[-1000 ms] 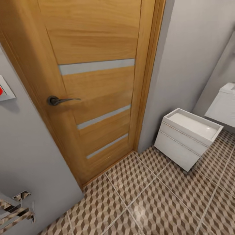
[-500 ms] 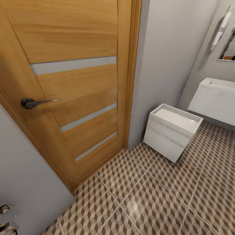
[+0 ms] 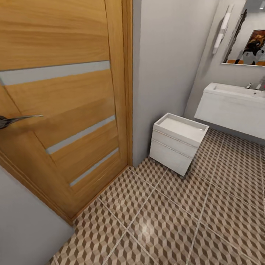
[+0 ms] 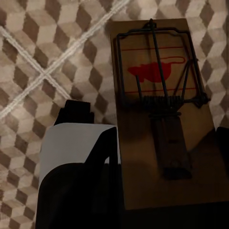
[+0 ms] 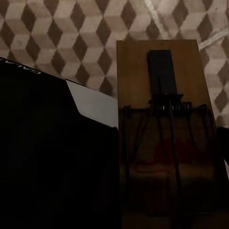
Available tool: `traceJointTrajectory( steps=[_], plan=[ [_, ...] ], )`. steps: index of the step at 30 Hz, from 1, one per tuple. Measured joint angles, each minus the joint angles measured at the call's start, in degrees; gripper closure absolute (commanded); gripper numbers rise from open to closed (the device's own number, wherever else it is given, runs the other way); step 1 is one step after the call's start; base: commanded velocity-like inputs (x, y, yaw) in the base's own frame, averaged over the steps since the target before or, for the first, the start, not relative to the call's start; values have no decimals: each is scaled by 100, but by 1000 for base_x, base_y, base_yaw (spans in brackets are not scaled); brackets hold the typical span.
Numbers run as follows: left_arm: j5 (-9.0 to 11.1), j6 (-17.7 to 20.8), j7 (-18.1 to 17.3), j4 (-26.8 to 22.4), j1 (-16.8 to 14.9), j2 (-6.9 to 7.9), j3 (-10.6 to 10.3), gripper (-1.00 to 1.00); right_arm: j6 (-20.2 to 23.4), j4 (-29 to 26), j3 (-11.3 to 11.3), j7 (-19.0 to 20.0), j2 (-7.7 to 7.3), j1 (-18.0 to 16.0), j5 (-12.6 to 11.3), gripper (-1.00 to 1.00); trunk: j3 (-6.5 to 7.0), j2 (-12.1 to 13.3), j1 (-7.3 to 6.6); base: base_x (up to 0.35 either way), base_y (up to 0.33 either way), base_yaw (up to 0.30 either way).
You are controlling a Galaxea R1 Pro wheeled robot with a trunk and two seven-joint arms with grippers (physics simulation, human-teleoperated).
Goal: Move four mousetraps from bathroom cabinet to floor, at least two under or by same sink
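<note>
L gripper (image 4: 157, 200) clamps a mousetrap (image 4: 162, 105); R gripper (image 5: 162, 210) clamps another mousetrap (image 5: 164, 129), both above bathroom floor (image 3: 176, 217). Bathroom sink (image 3: 235, 99) beyond white drawer unit (image 3: 178, 141).

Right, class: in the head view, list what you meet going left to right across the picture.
Door handle → wooden door → grey wall → small white drawer unit → bathroom sink.

Both grippers hold a mousetrap, above the bathroom floor.
The left gripper (image 4: 143, 191) is closed on a mousetrap (image 4: 162, 109), one dark finger (image 4: 78, 191) beside the plate's edge; the right gripper (image 5: 143, 191) clamps another mousetrap (image 5: 164, 138), its dark finger (image 5: 52, 157) against the plate's side, over the bathroom floor (image 5: 71, 38).
</note>
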Motion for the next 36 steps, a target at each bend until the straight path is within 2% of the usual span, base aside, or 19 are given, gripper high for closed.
traceJointTrajectory(
  steps=[36],
  plan=[
    [-1, 0, 0, 0, 0, 0, 0, 100, 0, 4, 0, 0, 0, 0, 0, 100, -181, 0, 0, 0, 0, -264]
  ],
)
